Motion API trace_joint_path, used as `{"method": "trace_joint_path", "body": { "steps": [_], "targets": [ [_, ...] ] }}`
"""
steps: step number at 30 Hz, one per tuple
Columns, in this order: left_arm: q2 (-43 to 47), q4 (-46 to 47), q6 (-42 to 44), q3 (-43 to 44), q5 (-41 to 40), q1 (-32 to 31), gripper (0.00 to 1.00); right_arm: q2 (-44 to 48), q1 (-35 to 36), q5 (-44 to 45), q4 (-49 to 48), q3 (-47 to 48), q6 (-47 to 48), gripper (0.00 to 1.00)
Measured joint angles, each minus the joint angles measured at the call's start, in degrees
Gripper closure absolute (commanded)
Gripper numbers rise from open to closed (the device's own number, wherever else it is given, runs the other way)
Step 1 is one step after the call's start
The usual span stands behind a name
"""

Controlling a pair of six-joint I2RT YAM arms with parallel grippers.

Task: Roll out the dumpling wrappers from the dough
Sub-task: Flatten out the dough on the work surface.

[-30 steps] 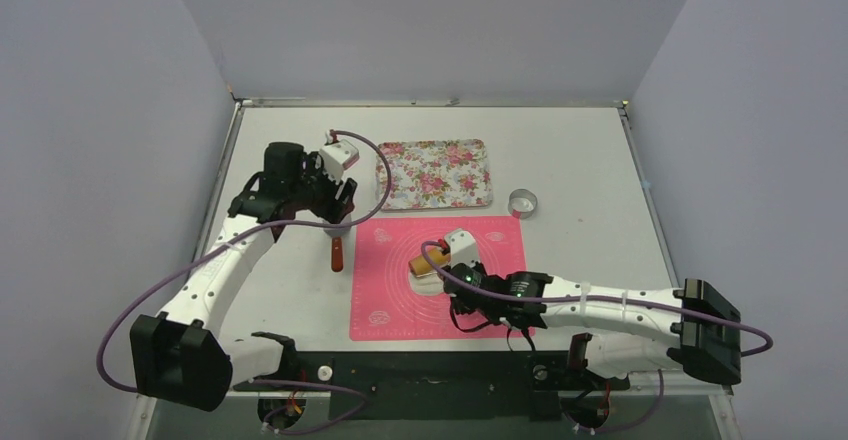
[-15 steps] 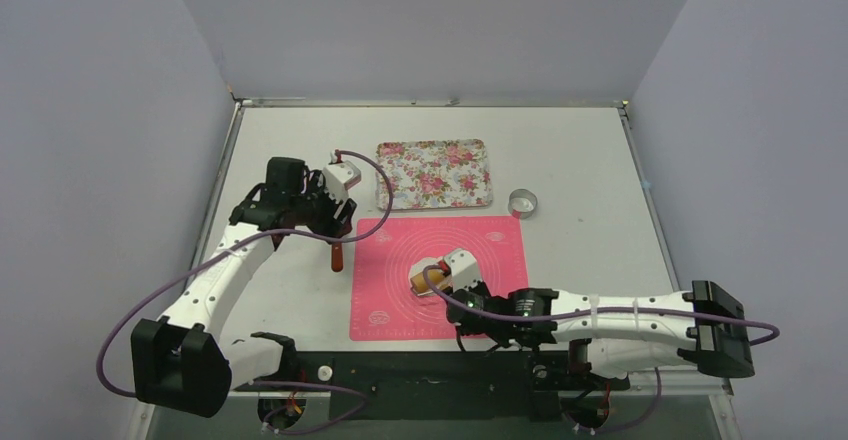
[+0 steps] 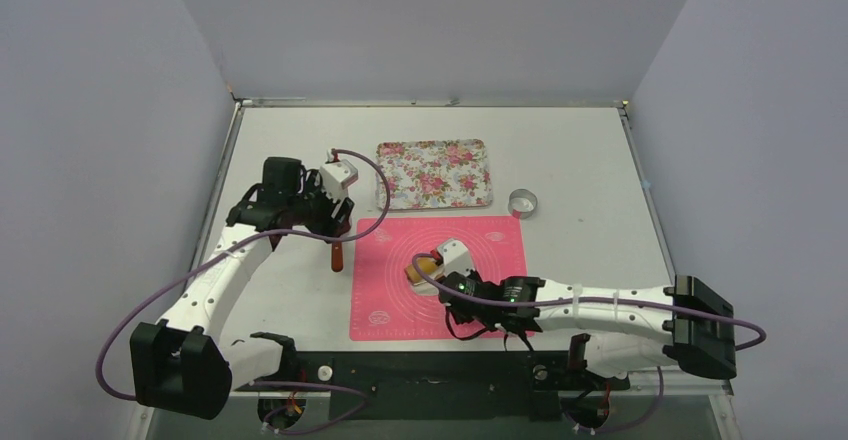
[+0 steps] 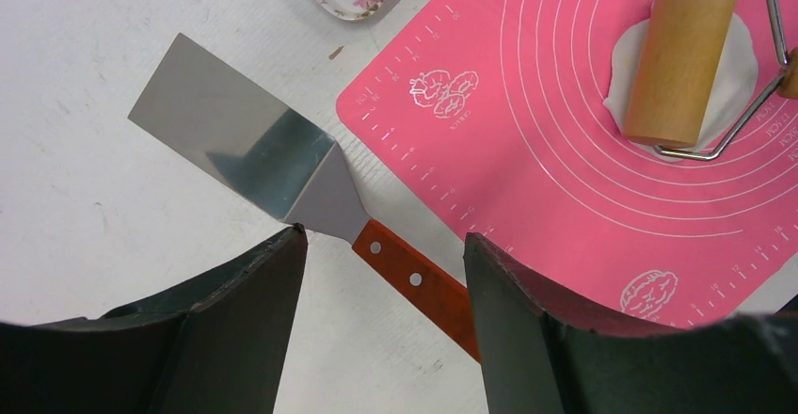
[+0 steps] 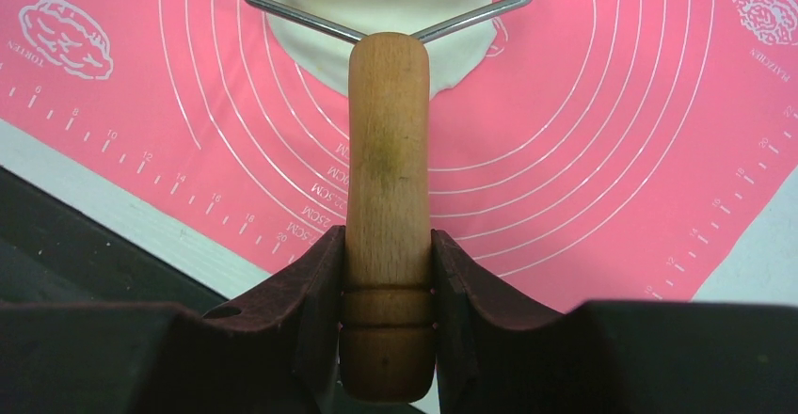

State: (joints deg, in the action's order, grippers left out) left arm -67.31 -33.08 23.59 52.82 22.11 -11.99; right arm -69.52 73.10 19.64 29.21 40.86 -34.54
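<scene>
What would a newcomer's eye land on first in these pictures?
The bright pink mat at the table's near middle stands out most. On it, the right pincer is shut on the handle of a wooden roller, whose drum lies on the white dough. Left of the mat, a metal spatula lies on the table below the open left pincer. A floral tray sits behind the mat.

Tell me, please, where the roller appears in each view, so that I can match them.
Top external: the roller lies in the middle of the pink mat.
Left wrist: upper right, its barrel lying across the dough.
Right wrist: centre, its handle clamped between the fingers, its barrel at the top edge.
Shared landmark: the white rings printed on the pink mat.
</scene>
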Motion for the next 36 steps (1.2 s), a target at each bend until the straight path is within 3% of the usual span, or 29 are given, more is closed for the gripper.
{"method": "trace_joint_path", "body": {
  "steps": [6,15,27,36],
  "targets": [
    [0.0,-0.1,0.0,0.0,0.0,0.5,0.4,0.4,0.7,-0.3,-0.3,-0.2,0.3,1.0],
    [0.0,0.0,-0.4,0.7,0.9,0.9,0.4,9.8,9.1,1.3,8.0,-3.8,-9.4,1.0],
    [0.0,0.0,-0.4,0.7,0.9,1.8,0.39,1.1,-0.5,-1.1,0.8,-0.5,-1.5,1.0],
    [0.0,0.1,-0.4,1.6,1.1,2.0,0.4,7.8,4.6,-0.8,3.8,-4.9,-6.6,1.0]
  ]
}}
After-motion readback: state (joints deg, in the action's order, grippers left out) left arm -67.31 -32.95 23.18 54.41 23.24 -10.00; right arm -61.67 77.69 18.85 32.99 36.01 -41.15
